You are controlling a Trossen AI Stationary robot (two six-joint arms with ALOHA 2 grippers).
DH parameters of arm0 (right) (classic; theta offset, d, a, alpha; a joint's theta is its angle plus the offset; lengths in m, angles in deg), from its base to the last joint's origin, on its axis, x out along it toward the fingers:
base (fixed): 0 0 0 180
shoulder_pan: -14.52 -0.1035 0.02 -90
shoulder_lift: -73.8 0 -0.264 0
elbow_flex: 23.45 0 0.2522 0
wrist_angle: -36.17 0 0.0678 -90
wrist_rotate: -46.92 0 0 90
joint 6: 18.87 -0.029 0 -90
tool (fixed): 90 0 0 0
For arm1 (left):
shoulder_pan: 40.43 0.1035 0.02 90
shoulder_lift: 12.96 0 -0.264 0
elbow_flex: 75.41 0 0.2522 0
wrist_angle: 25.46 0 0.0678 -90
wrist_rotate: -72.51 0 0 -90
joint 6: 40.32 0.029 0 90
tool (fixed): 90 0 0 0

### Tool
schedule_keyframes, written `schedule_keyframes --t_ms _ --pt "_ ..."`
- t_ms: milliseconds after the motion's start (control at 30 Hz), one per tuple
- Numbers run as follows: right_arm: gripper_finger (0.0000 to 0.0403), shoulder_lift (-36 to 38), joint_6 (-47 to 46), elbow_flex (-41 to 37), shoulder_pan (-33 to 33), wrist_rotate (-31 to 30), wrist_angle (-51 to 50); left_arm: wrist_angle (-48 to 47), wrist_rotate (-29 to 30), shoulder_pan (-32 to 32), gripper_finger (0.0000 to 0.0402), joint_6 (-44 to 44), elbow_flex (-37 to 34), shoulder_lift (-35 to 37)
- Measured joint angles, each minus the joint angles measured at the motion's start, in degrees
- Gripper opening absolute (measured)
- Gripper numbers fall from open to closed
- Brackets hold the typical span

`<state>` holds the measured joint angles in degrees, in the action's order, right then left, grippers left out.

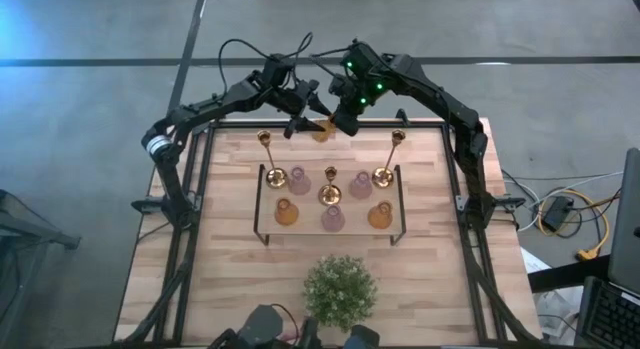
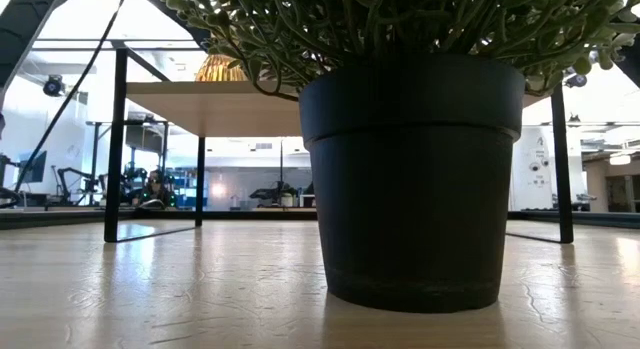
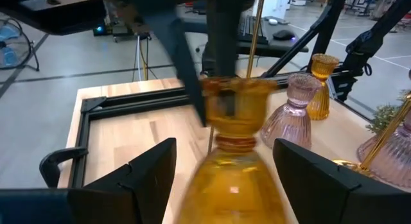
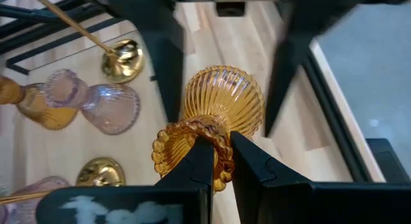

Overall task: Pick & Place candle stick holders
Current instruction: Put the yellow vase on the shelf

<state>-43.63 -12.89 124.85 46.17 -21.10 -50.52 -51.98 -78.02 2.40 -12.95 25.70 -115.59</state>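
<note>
An amber holder [image 4: 215, 121] is pinched by its rim in the right gripper [image 4: 218, 161]; the left gripper [image 3: 221, 179] is spread wide around it.

Overhead view looks straight down; both wrist views closely share the amber holder [image 3: 234, 153].

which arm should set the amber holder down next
Left. The right gripper is shut on the rim of the amber holder, while the left gripper stands open around its base without gripping, so it is likely a handover, and then the left arm's job.
</note>
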Motion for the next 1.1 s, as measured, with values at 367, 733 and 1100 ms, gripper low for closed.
schedule_keyframes --t_ms 367,733,1100 --pt "0.0021 -0.8 -0.4 0.0 -0.8 1.2 0.4 -0.9 1.1 -2.3 0.0264 0.3 -0.3 -0.2" --pt "0.0021 -0.6 -0.9 0.0 -0.9 2.2 -0.2 -3.0 3.7 -3.8 0.0264 2.2 -0.3 -0.2" --pt "0.0021 -0.5 -0.8 0.0 -0.9 2.3 -0.7 -2.6 3.7 -4.4 0.0215 2.4 -0.3 -0.2"
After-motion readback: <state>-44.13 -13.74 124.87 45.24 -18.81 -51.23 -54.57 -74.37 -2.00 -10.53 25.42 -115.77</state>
